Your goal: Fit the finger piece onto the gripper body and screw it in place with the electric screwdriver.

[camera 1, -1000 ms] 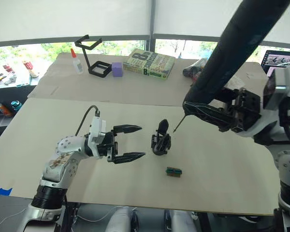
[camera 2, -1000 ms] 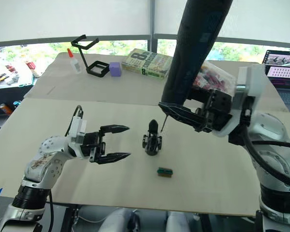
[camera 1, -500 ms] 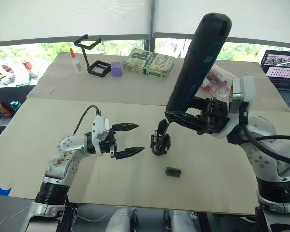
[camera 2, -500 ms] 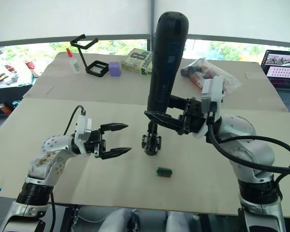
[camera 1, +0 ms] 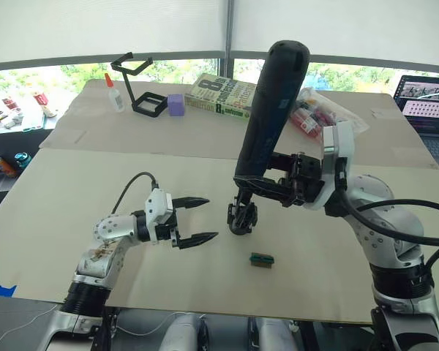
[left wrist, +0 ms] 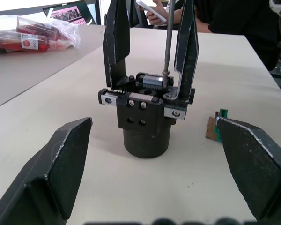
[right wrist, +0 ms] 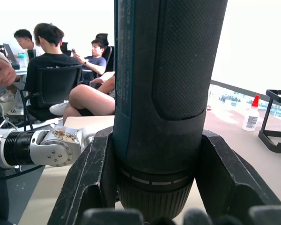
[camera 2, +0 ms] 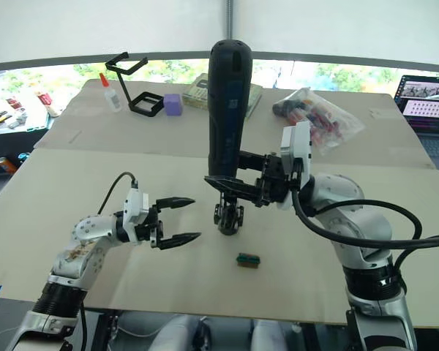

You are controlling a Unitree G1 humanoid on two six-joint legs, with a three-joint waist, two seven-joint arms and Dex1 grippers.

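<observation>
While my right tool point(camera 1: 267, 189) clenched the long black cylindrical electric screwdriver point(camera 1: 270, 110) upright, its bit met the chunky black gripper body point(left wrist: 145, 117). My left tool point(camera 1: 199, 219) gaped beside it, released.

matt textured black electric screwdriver point(right wrist: 178, 70), thin shiny metal bit point(left wrist: 167, 42), matt gripper body point(left wrist: 145, 119).

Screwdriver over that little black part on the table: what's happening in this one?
The right gripper holds the electric screwdriver nearly upright, its thin bit reaching down onto the top of the gripper body, which stands on the table. Two black fingers stand up from that body. The left gripper hovers open beside it, empty and not touching it. A small green-and-brown block lies on the table nearby.
</observation>
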